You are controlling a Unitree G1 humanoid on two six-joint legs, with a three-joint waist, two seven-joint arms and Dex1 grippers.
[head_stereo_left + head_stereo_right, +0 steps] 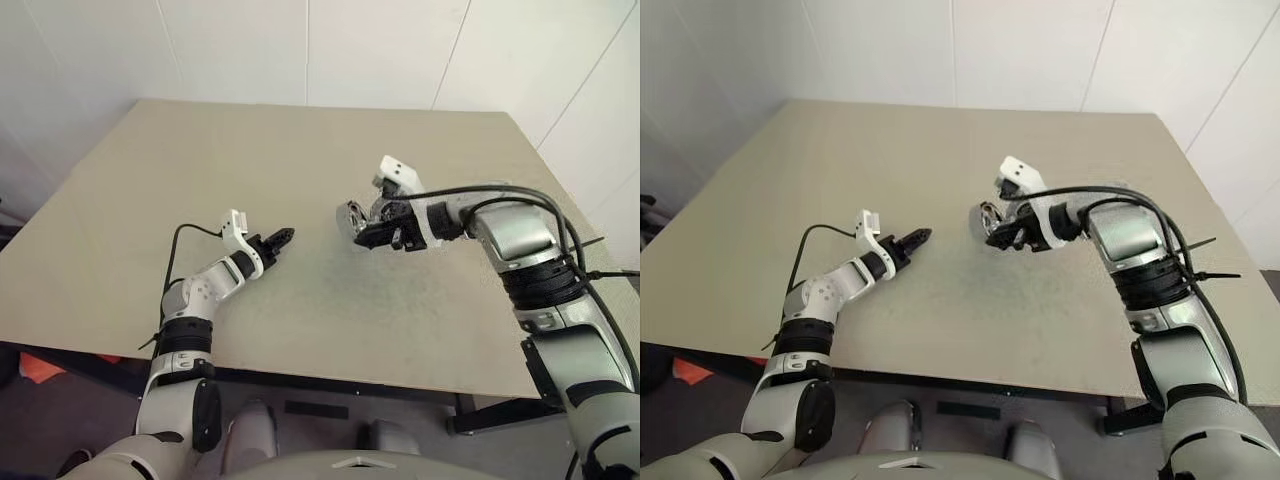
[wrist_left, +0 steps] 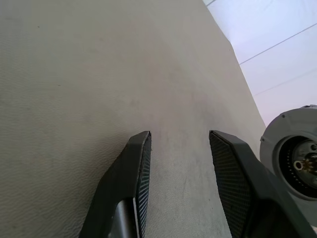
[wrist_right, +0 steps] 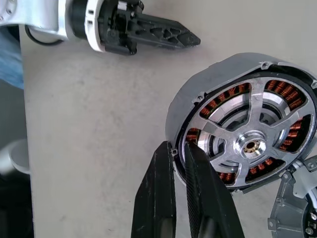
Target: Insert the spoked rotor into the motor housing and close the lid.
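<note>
The motor housing (image 3: 198, 99) is a round silver-grey cup with copper windings. It is tilted up on its edge over the middle of the table (image 1: 300, 140). A silver spoked rotor (image 3: 250, 144) with a brass-centred hub sits inside it. My right gripper (image 3: 179, 145) is shut on the housing's rim at its lower edge. My left gripper (image 1: 286, 236) hovers open and empty low over the table, to the left of the housing (image 1: 350, 216). The round grey part with a dark centre (image 2: 292, 163) past the left fingers is the housing itself.
Another grey part with screw holes (image 3: 292, 210) shows beside the housing, partly cut off. The beige table reaches white walls at the back and right. A black cable (image 1: 560, 215) loops along my right forearm.
</note>
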